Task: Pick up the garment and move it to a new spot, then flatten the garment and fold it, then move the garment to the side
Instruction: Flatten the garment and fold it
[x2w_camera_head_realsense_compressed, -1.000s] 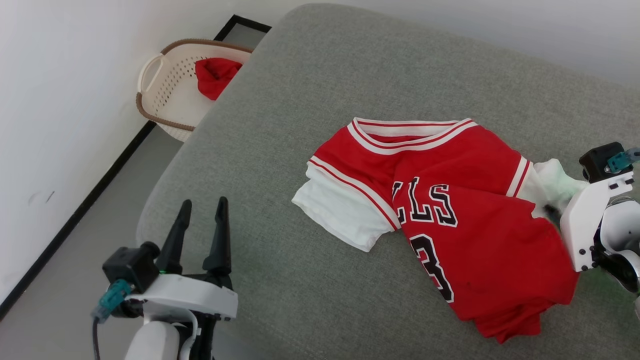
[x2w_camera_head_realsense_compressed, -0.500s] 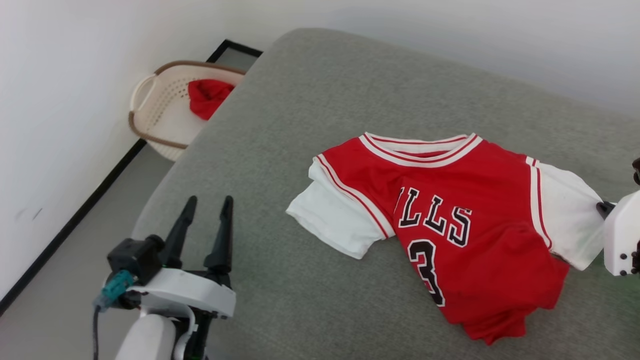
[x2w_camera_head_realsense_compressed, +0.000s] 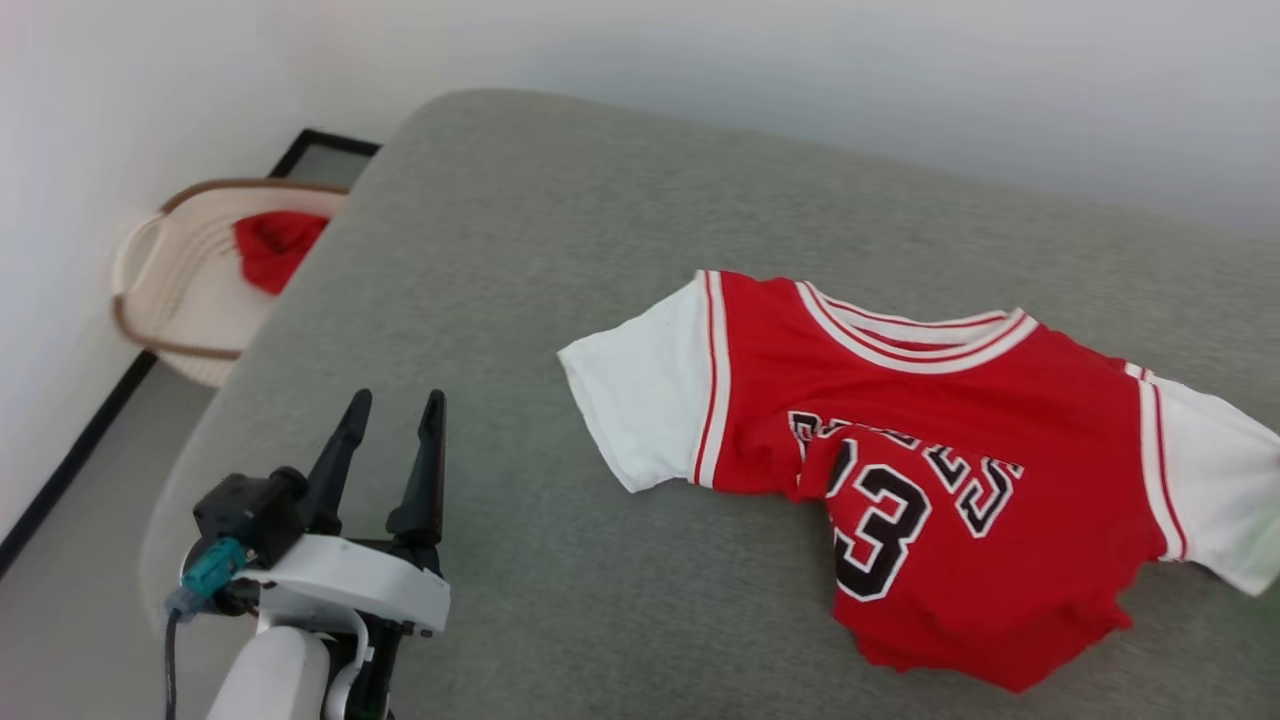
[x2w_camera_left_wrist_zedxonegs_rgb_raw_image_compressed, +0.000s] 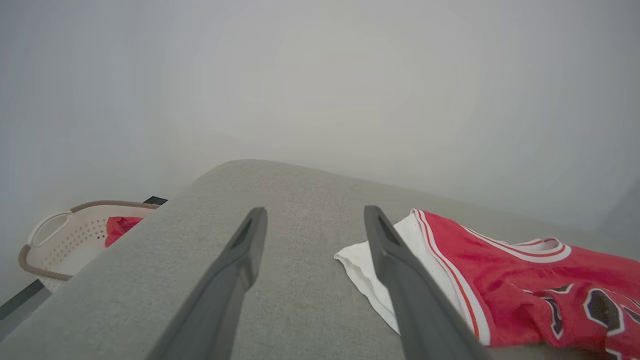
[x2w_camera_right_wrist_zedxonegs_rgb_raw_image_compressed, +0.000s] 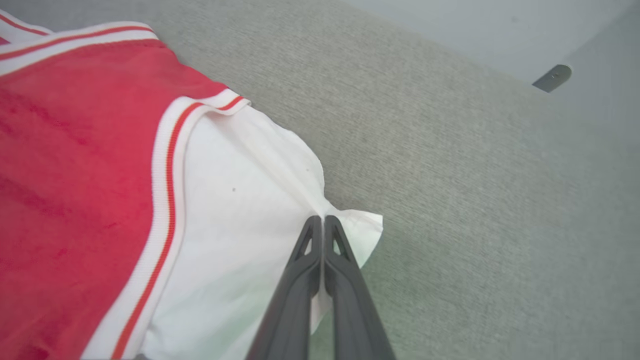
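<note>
— grippers: how many, and how do they stand?
— two. the left gripper (x2w_camera_head_realsense_compressed: 397, 398) is nearest, at the near left edge of the one grey cushion (x2w_camera_head_realsense_compressed: 520, 230), its two fingers spread wide with nothing between them. the right gripper (x2w_camera_right_wrist_zedxonegs_rgb_raw_image_compressed: 320, 218) has its two fingers pressed together on the hem of a white sleeve.
— and the garment (x2w_camera_head_realsense_compressed: 930, 420)?
— one, lying front up on the cushion, two white sleeves spread, lower part rumpled over the letters. farthest, one beige basket (x2w_camera_head_realsense_compressed: 150, 300) on the floor, one red cloth (x2w_camera_head_realsense_compressed: 270, 248) inside.
</note>
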